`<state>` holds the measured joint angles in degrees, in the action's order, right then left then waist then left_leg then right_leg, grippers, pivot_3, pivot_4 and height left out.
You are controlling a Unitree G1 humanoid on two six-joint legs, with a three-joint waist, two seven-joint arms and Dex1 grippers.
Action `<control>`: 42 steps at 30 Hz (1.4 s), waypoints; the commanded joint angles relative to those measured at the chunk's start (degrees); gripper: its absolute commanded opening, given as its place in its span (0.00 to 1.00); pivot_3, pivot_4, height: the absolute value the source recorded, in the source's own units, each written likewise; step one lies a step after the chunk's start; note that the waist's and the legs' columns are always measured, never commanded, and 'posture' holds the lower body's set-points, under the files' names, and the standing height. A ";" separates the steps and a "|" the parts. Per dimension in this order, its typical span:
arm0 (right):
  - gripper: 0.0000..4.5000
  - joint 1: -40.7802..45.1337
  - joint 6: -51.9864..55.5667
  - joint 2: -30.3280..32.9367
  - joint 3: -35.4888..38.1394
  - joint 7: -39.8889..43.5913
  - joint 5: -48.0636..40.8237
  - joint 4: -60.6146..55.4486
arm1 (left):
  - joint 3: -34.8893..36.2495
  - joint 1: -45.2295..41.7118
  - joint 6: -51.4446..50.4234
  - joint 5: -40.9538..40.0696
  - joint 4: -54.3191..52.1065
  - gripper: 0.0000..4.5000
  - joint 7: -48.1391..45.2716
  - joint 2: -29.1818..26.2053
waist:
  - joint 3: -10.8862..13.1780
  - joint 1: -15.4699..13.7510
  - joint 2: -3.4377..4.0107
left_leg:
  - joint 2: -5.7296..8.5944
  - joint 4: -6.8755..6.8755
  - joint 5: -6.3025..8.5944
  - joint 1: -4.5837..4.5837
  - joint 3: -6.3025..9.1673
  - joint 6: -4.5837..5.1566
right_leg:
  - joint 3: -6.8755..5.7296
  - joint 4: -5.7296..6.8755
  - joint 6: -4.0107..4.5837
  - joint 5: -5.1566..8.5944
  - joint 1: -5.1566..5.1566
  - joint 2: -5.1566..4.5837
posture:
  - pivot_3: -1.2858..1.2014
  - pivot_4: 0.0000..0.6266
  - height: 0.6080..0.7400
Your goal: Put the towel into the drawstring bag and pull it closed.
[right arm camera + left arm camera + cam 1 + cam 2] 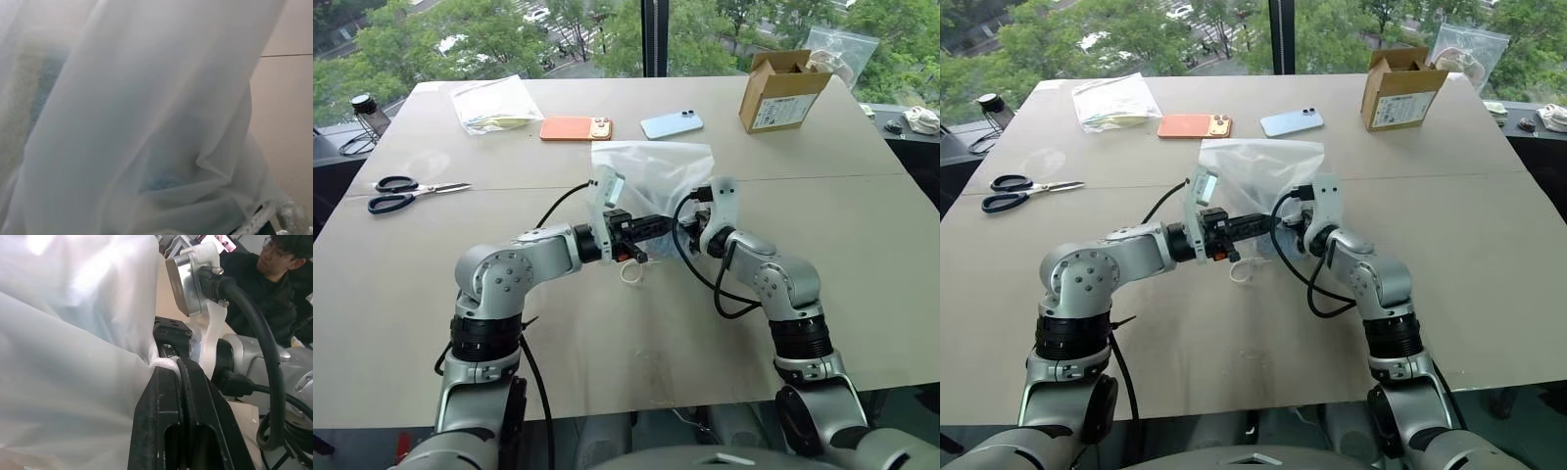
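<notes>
The drawstring bag (656, 171), thin and translucent white, hangs lifted over the middle of the table between my two grippers. A pale blue patch shows through its fabric: the towel (159, 181), inside the bag. My left gripper (666, 224) reaches in from the left and is shut on the bag's gathered edge with its white cord (164, 363). A loop of the cord (631, 272) dangles below it. My right gripper (691, 231) meets the bag from the right, tip to tip with the left one. The fabric hides its tips.
Black scissors (406, 191) lie at the left. At the back are a clear zip bag of papers (494, 103), an orange phone (576, 128), a blue phone (672, 124) and an open cardboard box (781, 90). A person (274, 279) sits off to my right.
</notes>
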<state>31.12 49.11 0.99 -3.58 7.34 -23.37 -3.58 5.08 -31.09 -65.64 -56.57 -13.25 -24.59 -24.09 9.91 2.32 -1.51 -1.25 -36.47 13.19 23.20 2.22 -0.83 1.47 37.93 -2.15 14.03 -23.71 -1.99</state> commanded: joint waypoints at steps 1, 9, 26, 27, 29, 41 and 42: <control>0.10 -1.91 1.92 4.40 -4.85 3.23 2.71 -2.38 | 8.06 -1.42 4.99 0.54 0.22 0.00 3.01 -0.53 | 0.00 0.00 0.00 | 0.00 0.00 0.00 0.01 0.00 0.00 | 0.00 -0.01 0.00 0.00 0.00 0.00 | 0.52 0.24 1.00; 0.43 -0.55 4.07 2.32 -1.80 3.10 0.31 -1.90 | 7.70 -0.74 4.90 -1.01 -1.21 0.00 1.73 -0.73 | 0.00 0.13 0.01 | -0.02 0.00 0.00 -0.04 -0.01 0.00 | 0.02 0.03 0.00 0.00 0.00 0.03 | 0.52 0.24 1.00; 0.96 -0.26 7.00 -2.67 5.26 0.46 -3.69 -2.31 | 10.76 1.23 5.49 -2.24 -0.76 0.00 2.55 -0.74 | 0.00 -0.09 0.01 | 0.00 0.00 0.00 -0.01 0.02 0.00 | -0.02 0.02 0.01 0.00 0.00 0.00 | 0.52 0.24 1.00; 0.96 -0.26 6.63 -2.87 5.43 0.73 -4.00 -2.56 | 10.84 1.35 5.48 -2.23 -0.70 0.00 2.59 -0.75 | 0.00 -0.03 0.01 | -0.01 0.00 0.00 -0.01 0.02 0.00 | -0.02 0.02 0.01 0.00 0.00 0.01 | 0.52 0.24 1.00; 0.96 -0.56 5.59 -2.43 4.61 2.62 -4.62 -4.51 | 11.17 1.62 5.12 -2.73 -0.62 0.00 3.03 -0.70 | 0.01 0.02 0.01 | -0.01 0.00 0.00 -0.02 0.00 0.00 | 0.00 0.02 0.01 0.00 0.00 0.01 | 0.52 0.24 1.00; 0.80 0.11 -5.09 4.67 -11.88 10.21 6.83 -1.19 | 12.96 5.97 4.15 -6.53 2.20 0.00 0.71 -0.79 | 0.00 0.08 0.00 | -0.01 0.00 0.00 -0.07 -0.02 0.00 | 0.01 0.04 0.00 0.00 0.01 0.02 | 0.52 0.24 1.00; 0.69 0.38 -7.16 5.91 -13.73 10.93 8.99 -0.53 | 11.97 6.76 4.95 -4.84 1.50 0.00 -0.20 -1.78 | 0.00 0.09 0.00 | -0.01 0.00 0.00 -0.08 -0.04 0.00 | 0.03 0.04 0.00 0.00 0.02 0.01 | 0.52 0.24 1.00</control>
<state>29.94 46.64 5.26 -14.11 16.49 -18.29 -4.32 17.49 -25.18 -62.66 -63.10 -9.44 -22.81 -24.12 9.92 2.41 -1.51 -1.26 -36.47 13.19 23.11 2.18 -0.83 1.50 37.98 -2.14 14.03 -23.69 -1.97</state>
